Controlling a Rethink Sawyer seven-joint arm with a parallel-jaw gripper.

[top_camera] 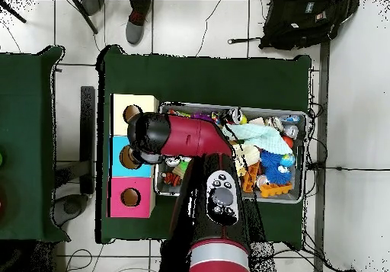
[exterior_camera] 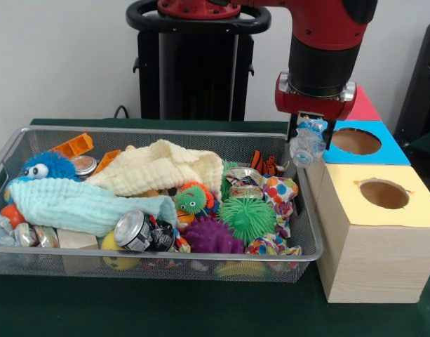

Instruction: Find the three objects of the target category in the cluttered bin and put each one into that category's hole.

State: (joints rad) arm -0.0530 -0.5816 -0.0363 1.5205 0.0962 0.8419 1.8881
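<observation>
My gripper point(exterior_camera: 307, 137) is shut on a small transparent plastic bottle point(exterior_camera: 309, 149) with a blue label band. It holds the bottle in the air over the right end of the silver wire-mesh bin point(exterior_camera: 165, 131), beside the blue-topped box point(exterior_camera: 383, 149). The red-topped box point(exterior_camera: 363, 107) stands behind it, mostly hidden by my arm; its round hole point(top_camera: 130, 197) shows only in the overhead view. There my arm point(top_camera: 152, 136) covers the gripper and the bottle. The bin point(top_camera: 305, 132) lies to the right of the boxes in that view.
The bin holds a cream cloth point(exterior_camera: 162, 168), a pale blue cloth point(exterior_camera: 74, 203), spiky rubber balls point(exterior_camera: 248, 217), metal cans point(exterior_camera: 134, 230), a blue furry toy point(exterior_camera: 46, 167) and orange pieces. A yellow-topped box point(exterior_camera: 383, 193) stands nearest the camera. A person's shoe point(top_camera: 135, 31) shows at the overhead view's top.
</observation>
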